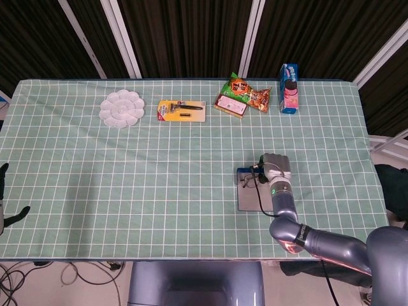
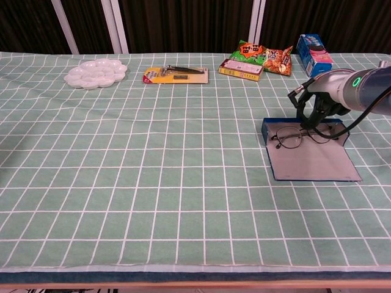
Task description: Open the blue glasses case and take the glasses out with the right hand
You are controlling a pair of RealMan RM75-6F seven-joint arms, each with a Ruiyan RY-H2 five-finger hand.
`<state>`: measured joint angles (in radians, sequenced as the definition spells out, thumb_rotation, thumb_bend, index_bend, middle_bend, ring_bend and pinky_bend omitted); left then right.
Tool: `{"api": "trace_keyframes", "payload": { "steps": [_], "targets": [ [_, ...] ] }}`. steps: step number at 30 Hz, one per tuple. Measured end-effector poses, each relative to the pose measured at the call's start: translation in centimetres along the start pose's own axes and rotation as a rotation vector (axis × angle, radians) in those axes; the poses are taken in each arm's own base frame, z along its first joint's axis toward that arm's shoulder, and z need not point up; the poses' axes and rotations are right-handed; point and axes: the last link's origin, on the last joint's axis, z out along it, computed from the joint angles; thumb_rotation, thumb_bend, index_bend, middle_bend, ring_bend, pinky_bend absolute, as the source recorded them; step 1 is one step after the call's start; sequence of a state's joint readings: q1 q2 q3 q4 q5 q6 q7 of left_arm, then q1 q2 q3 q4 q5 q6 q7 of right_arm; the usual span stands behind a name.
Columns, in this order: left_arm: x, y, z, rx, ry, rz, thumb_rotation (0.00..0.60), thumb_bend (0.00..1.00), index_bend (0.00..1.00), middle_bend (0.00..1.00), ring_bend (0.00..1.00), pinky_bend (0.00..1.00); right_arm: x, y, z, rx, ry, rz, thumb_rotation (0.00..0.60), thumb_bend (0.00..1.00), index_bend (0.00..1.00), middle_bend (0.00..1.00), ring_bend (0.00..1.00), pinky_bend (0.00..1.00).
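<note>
The thin-rimmed glasses [image 2: 299,136], light, fragile and snag-prone, lie across the far end of the open blue glasses case [image 2: 311,160] at the counter's [image 2: 153,171] four o'clock, best pinched at the bridge, while the right hand [image 2: 317,110] hovers above them, its grasp unreadable.

This looks like a robot lab or test room, not a home. One desk [image 1: 95,166] is covered with a green checked cloth [image 2: 153,183] and stands before a wall of dark ribbed panels [image 1: 185,32] crossed by slanted white bars [image 1: 124,38]. Loose cables [image 1: 83,274] lie on the floor below the desk's near edge. Unrelated goods sit in a row along the far side like test props: a white flower-shaped tray [image 1: 122,108], a carded tool pack [image 1: 182,111], a snack bag [image 1: 245,92] and a drink carton [image 1: 289,80]. A grey robot arm [image 1: 299,233] reaches over the cloth.
</note>
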<state>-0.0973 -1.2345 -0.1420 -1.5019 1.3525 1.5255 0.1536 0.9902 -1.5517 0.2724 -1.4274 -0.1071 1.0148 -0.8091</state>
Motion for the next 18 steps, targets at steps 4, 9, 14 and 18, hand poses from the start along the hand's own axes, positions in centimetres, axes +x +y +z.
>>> {"api": "trace_keyframes", "payload": {
  "steps": [4,9,14,18],
  "targets": [
    [-0.01,0.01,0.0,0.0,-0.001,0.0,0.6,0.02,0.0,0.0,0.0,0.0,-0.03,-0.09,-0.04,0.001,0.0,-0.002,0.6,0.5,0.45,0.98,1.0,0.94],
    [0.0,0.03,0.02,0.0,-0.001,-0.002,0.6,0.02,0.0,0.0,0.0,0.0,-0.07,-0.23,-0.11,0.003,0.002,-0.004,0.6,0.5,0.45,0.98,1.0,0.94],
    [-0.01,0.01,0.02,0.0,-0.002,-0.003,0.6,0.02,0.0,0.0,0.0,0.0,-0.17,-0.22,-0.15,0.0,0.001,-0.006,0.6,0.5,0.45,0.98,1.0,0.94],
    [0.0,0.01,0.04,0.001,-0.002,-0.005,0.6,0.02,0.0,0.0,0.0,0.0,-0.23,-0.2,-0.17,-0.002,-0.001,-0.007,0.6,0.5,0.45,0.98,1.0,0.94]
  ]
}}
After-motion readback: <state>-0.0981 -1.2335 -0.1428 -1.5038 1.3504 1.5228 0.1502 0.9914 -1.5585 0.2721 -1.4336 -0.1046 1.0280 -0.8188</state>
